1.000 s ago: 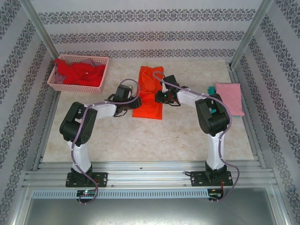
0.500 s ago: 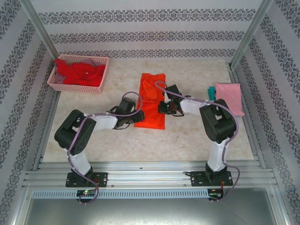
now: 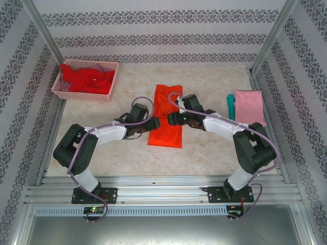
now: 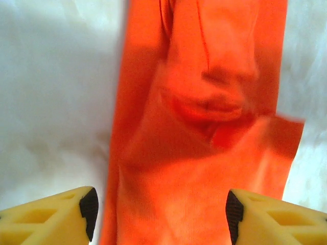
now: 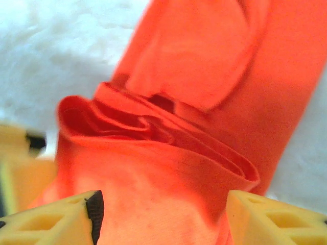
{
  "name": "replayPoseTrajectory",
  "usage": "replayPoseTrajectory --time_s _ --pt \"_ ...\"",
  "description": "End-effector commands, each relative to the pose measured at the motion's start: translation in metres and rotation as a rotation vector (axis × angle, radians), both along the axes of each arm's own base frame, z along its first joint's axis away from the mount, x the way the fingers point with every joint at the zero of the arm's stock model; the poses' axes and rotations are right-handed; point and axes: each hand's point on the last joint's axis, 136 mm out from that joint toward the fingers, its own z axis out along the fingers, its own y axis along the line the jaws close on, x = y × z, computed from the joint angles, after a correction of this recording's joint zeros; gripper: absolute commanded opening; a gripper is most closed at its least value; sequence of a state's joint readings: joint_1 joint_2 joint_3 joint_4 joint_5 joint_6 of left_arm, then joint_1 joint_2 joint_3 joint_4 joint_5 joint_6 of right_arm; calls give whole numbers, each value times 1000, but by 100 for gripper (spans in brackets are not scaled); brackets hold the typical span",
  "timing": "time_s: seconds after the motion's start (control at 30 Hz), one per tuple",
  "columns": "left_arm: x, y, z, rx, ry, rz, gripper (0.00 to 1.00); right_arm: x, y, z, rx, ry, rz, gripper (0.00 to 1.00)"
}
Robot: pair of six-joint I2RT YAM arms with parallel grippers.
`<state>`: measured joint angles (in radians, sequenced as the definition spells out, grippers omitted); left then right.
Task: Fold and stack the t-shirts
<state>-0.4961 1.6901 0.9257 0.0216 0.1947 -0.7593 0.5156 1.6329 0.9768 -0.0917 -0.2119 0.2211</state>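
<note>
At the near half of the orange t-shirt (image 3: pixel 164 137), both pincers are standing spread, one at each long edge.
From the top camera, the shirt is lying as a narrow strip mid-surface (image 3: pixel 204 148), its long axis running away from the arm bases. The left pincer (image 3: pixel 153 123) is sitting at its left edge and the right pincer (image 3: pixel 171 118) at its right, equally near. In the left wrist view, the fingers (image 4: pixel 61 214) are gaping over flat cloth, pinching nothing. In the right wrist view, the fingers (image 5: pixel 271 217) are standing apart around a bunched fold, not clamping it.
</note>
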Motion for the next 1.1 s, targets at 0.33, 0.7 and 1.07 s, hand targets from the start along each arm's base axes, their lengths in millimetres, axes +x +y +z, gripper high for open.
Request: replayPoseTrajectory --time_s 0.33,0.7,1.07 --pt "26 84 4 15 34 128 70 -122 61 -29 -511 -311 967 57" --pt "11 99 -3 26 39 149 71 -113 60 -67 -610 -241 1044 48" --pt "13 98 1 40 15 122 72 -102 55 -55 -650 -288 1004 44"
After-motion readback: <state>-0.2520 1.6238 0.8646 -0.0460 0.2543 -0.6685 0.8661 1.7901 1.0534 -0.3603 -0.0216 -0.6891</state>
